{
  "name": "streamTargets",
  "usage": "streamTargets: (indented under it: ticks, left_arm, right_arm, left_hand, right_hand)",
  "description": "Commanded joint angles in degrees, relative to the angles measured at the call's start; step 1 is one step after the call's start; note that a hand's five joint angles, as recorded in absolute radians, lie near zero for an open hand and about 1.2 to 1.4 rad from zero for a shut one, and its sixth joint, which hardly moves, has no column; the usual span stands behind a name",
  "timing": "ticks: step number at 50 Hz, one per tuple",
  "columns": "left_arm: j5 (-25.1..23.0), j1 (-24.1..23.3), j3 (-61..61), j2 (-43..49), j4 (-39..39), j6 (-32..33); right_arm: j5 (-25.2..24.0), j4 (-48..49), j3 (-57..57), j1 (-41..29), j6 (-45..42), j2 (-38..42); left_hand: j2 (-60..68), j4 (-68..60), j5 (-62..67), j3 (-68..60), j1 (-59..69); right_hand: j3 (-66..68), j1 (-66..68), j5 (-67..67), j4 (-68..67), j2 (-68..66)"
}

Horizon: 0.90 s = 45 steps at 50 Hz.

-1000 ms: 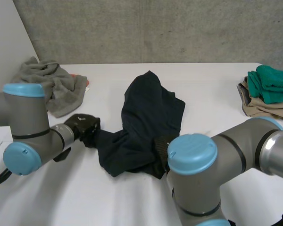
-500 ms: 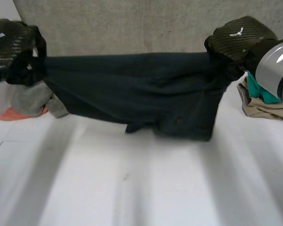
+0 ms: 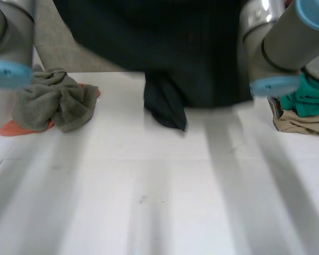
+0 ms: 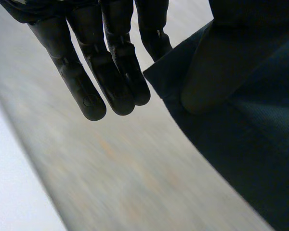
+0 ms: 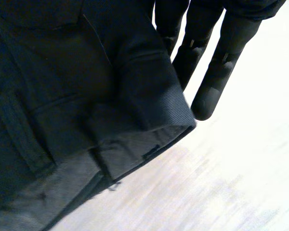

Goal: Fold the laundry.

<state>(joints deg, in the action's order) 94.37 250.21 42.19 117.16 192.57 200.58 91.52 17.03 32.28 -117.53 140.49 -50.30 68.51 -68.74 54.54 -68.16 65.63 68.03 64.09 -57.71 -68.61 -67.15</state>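
A dark navy garment (image 3: 165,53) hangs spread in the air between my two arms, its lowest corner dangling just above the white table (image 3: 149,202) at the back. In the left wrist view my left hand (image 4: 111,62) has its fingers straight beside one upper edge of the garment (image 4: 241,120), and a thumb-shaped bulge sits under the cloth. My right hand (image 5: 216,62) is at the other upper edge, by the waistband (image 5: 77,96), which drapes over its thumb side. Left arm (image 3: 8,32) and right arm (image 3: 279,42) are raised high.
A crumpled grey cloth (image 3: 53,101) lies at the back left on an orange piece (image 3: 16,127). A folded green item (image 3: 308,101) on a tan one (image 3: 303,123) sits at the right edge. A concrete wall stands behind the table.
Both hands took the garment off the table, stretched it out between them and raised it higher. Only its lower part and the arms now show in the head view.
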Motion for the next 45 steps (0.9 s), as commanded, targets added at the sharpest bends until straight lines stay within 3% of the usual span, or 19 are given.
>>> streamTargets:
  ticks: [1,6,13,19,25,27,30,36,42,45]
  left_arm:
    - [1.00,0.19,8.92,-9.21,5.28,-3.00]
    - [-2.17,0.02,25.90,-15.11,2.90,-3.00]
    - [-3.76,-0.25,49.18,-16.62,5.52,-2.39]
    - [-2.97,-0.60,58.61,-11.52,7.73,-2.21]
    - [-2.79,-1.74,60.38,-5.89,5.19,-1.68]
    - [-2.79,-1.74,60.12,-5.98,4.40,-1.77]
    - [-3.14,-1.65,59.50,-7.82,3.25,-2.21]
    - [-3.14,-2.71,59.76,-11.77,1.94,-2.83]
    - [-3.14,-3.06,60.03,-13.18,0.97,-3.62]
    - [-3.23,-3.15,59.85,-13.36,0.79,-4.32]
  right_arm:
    - [-13.01,9.98,4.54,0.89,5.21,-4.80]
    - [-19.34,1.00,7.00,3.44,8.48,-4.81]
    - [-25.94,-10.77,14.45,6.08,4.02,-1.74]
    - [-27.35,-15.79,24.48,6.17,-4.60,3.18]
    - [-23.94,-16.33,31.00,5.20,-12.88,6.97]
    - [-22.18,-15.98,31.61,5.03,-10.60,6.88]
    - [-19.71,-15.01,33.19,4.41,-1.30,4.95]
    - [-16.29,-14.65,39.34,4.67,13.64,-5.05]
    - [-13.03,-18.34,44.62,5.11,20.25,-8.67]
    - [-11.01,-22.47,48.13,5.38,21.31,-10.78]
  left_hand:
    - [11.49,-11.26,15.46,-11.84,14.37]
    - [11.49,-11.26,15.46,-11.84,14.37]
    - [11.49,-11.26,15.46,-11.84,14.37]
    - [11.49,-11.26,15.46,-11.84,14.37]
    - [11.49,-11.26,15.46,-11.84,14.37]
    - [11.49,-11.26,15.46,-11.84,14.37]
    - [11.49,-11.26,15.46,-11.84,14.37]
    - [11.49,-11.26,15.46,-11.84,14.37]
    - [11.49,-11.26,15.46,-11.84,14.37]
    - [11.49,-11.26,15.46,-11.84,14.37]
  right_hand:
    - [11.97,15.91,-12.29,-11.39,-12.85]
    - [11.97,15.91,-12.29,-11.39,-12.85]
    - [11.97,15.91,-12.29,-11.39,-12.85]
    - [11.97,15.91,-12.29,-11.39,-12.85]
    - [11.97,15.91,-12.29,-11.39,-12.85]
    - [11.97,15.91,-12.29,-11.39,-12.85]
    - [-19.43,-15.49,19.11,20.01,18.55]
    - [-51.43,-47.50,51.12,52.02,50.55]
    - [-50.80,-46.87,50.48,51.38,49.92]
    - [-39.54,-35.61,39.22,40.13,38.66]
